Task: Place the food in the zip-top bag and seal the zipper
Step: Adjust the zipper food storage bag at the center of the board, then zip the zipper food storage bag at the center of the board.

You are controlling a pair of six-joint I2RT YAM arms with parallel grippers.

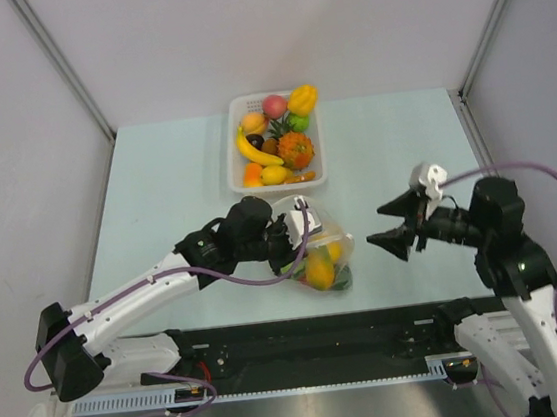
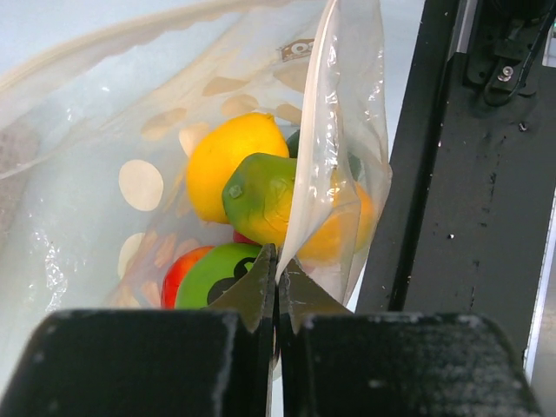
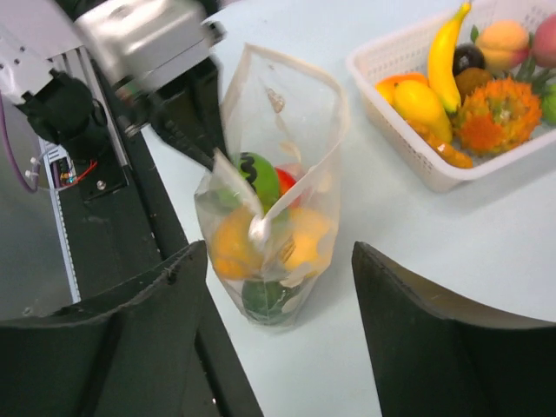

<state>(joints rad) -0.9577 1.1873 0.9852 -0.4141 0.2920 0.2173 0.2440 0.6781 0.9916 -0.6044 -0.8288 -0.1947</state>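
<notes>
left gripper (image 2: 278,263) clamping bag (image 3: 280,104) rim, bag standing between the grippers | right gripper (image 1: 376,226) hanging spread, empty | food (image 2: 233,163) sitting inside, more in basket (image 1: 234,158) | zipper (image 2: 139,31) blurred, probably unsealed | next: right should be closing in on bag

A white slotted basket (image 1: 234,143) stands at the far middle of the pale blue-green desk (image 1: 175,180), with one short side toward the back wall (image 1: 288,26). A black base plate (image 1: 303,336) runs along the desk's near edge, and a perforated silver rail (image 1: 308,381) lies just in front of it. Slanted metal posts (image 1: 59,62) frame the grey side walls.
</notes>
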